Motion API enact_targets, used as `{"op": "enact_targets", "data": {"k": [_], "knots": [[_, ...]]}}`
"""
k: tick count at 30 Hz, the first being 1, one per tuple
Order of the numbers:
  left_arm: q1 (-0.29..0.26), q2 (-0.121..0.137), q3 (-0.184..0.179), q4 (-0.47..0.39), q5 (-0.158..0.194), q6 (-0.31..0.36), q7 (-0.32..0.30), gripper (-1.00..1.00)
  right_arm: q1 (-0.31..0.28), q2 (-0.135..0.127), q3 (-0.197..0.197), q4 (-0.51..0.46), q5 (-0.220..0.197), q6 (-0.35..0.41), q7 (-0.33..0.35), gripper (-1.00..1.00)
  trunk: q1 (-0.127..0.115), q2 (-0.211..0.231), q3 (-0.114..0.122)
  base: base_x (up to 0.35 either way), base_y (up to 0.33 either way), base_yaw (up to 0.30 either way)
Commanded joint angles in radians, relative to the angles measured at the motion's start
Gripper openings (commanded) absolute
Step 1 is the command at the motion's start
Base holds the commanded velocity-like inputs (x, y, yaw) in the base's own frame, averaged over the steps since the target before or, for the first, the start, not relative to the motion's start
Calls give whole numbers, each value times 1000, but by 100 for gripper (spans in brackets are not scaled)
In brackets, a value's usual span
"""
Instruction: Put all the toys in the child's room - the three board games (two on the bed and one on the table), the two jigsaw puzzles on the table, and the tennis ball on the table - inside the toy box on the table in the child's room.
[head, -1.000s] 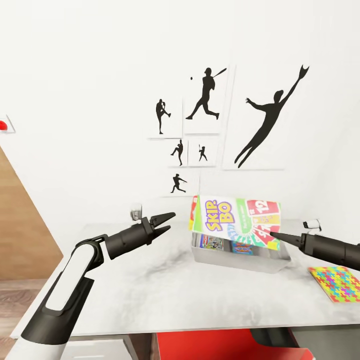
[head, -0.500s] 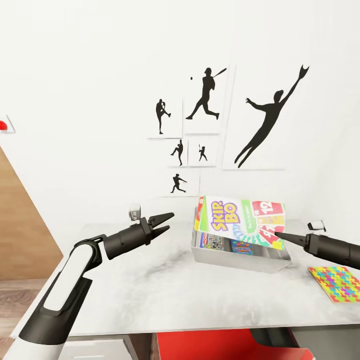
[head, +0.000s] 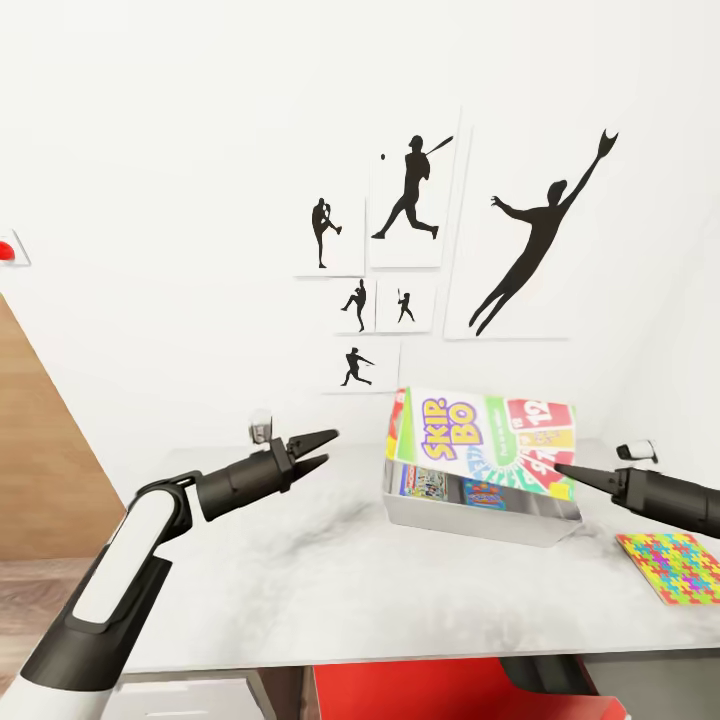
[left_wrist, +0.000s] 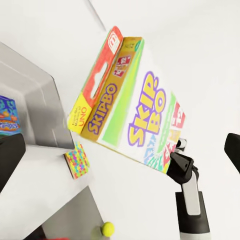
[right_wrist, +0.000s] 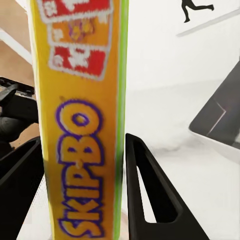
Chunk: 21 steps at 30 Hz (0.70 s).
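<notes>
1. The right tool (head: 558, 467) has the SKIP-BO box (head: 487, 442) pinched by one edge; the right wrist view shows its two fingers (right_wrist: 145, 195) pressed on either side of the box's yellow spine (right_wrist: 82, 130).
2. The box hangs tilted over the toy box (head: 470, 515), printed face towards us, its low edge dipping just above the rim at the back. It is not inside yet.
3. Down in the grey bin, two colourful flat boxes (head: 425, 483) are already lying on the floor of it. I can't read their lettering from here.
4. The left tool (head: 318, 448) hovers over the bare bench (head: 300, 580), well clear of the bin, jaws parted and holding nothing.
5. One jigsaw puzzle (head: 675, 567) lies flat on the bench by the right arm, beside the bin, untouched. In the left wrist view a small yellow-green tennis ball (left_wrist: 107, 229) also sits apart from the bin.
6. So the step in hand looks like dropping the SKIP-BO game in. I'd judge the task about halfway, with puzzles and ball to follow.
7. Next move, as I read it: lower and level the box so it clears the rim, then part the fingers. Let go while it is this steeply tilted and it may end up propped on the rim or tip out the back.
</notes>
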Motion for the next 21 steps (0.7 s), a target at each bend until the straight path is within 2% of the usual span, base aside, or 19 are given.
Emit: {"op": "enact_targets", "data": {"k": [1, 9, 15, 21], "knots": [[0, 4, 0, 0, 1, 1, -4, 100, -1, 0, -3, 0, 0, 4, 16, -100, 1, -2, -2, 0, 0, 0], [4, 15, 0, 1, 31, 0, -2, 100, 1, -1, -22, 1, 0, 4, 55, -100, 1, -2, -2, 0, 0, 0], [5, 19, 1, 3, 39, 0, -1, 100, 4, -1, -37, 2, -1, 4, 70, -100, 1, -2, -2, 0, 0, 0], [4, 20, 1, 9, 41, -1, 3, 100, 9, -1, -43, 2, -1, 4, 120, -100, 1, -2, -2, 0, 0, 0]]}}
